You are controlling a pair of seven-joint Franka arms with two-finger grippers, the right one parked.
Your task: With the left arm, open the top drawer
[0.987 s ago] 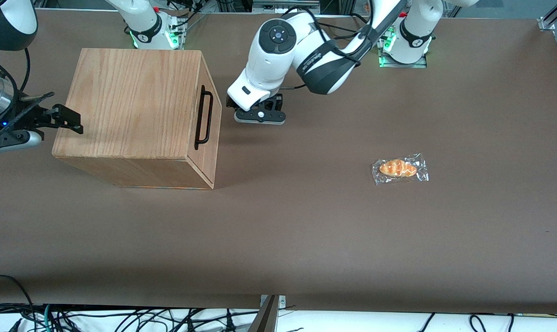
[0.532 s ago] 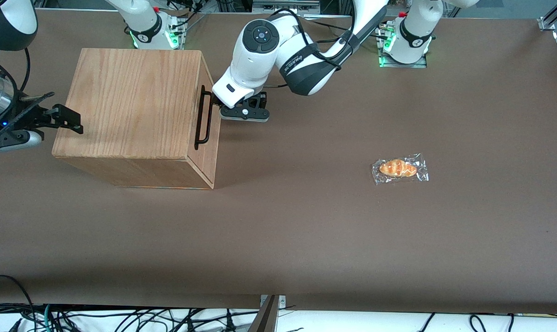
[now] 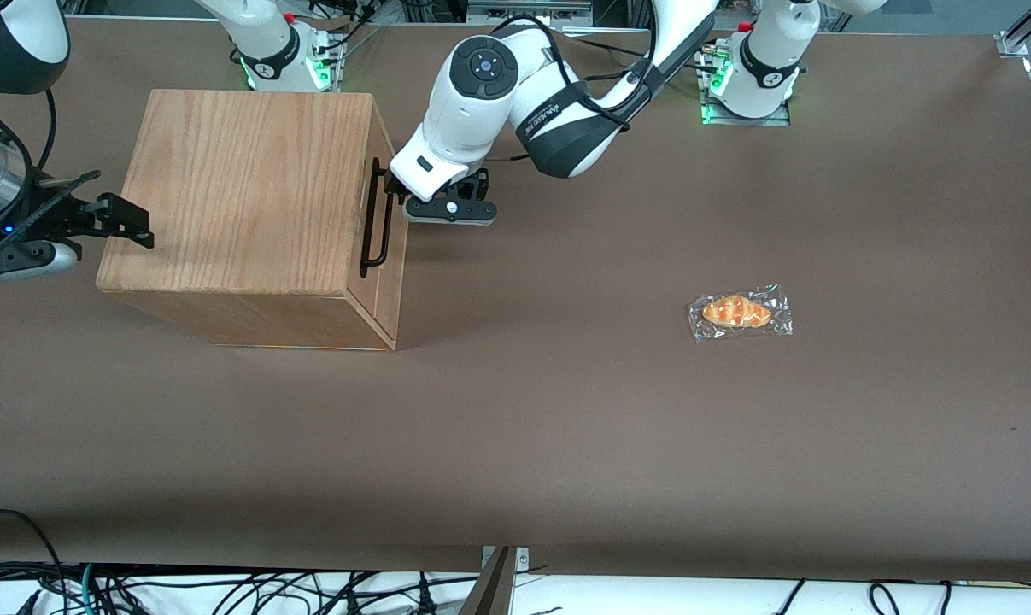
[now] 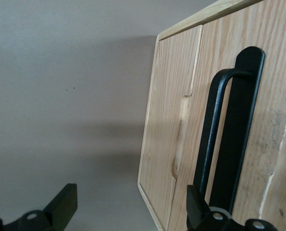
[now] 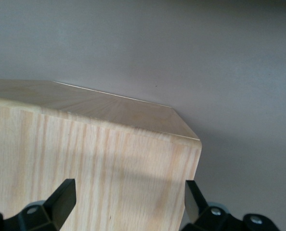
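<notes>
The oak-grain cabinet stands toward the parked arm's end of the table. Its top drawer is shut, its front panel flush with the box. A long black bar handle runs along that panel. My left arm's gripper is right in front of the drawer, at the handle's end farther from the front camera. In the left wrist view the gripper is open. One of the fingers lies against the handle and the other stands off the cabinet's edge over the table. The drawer panel fills the view beside the handle.
A wrapped croissant lies on the brown table toward the working arm's end, nearer the front camera than the gripper. A second wooden panel with a cut notch sits beside the handled one.
The left arm moved a little toward the cabinet, bringing the gripper from close by up to the drawer handle. In the last half second it barely shifted.
</notes>
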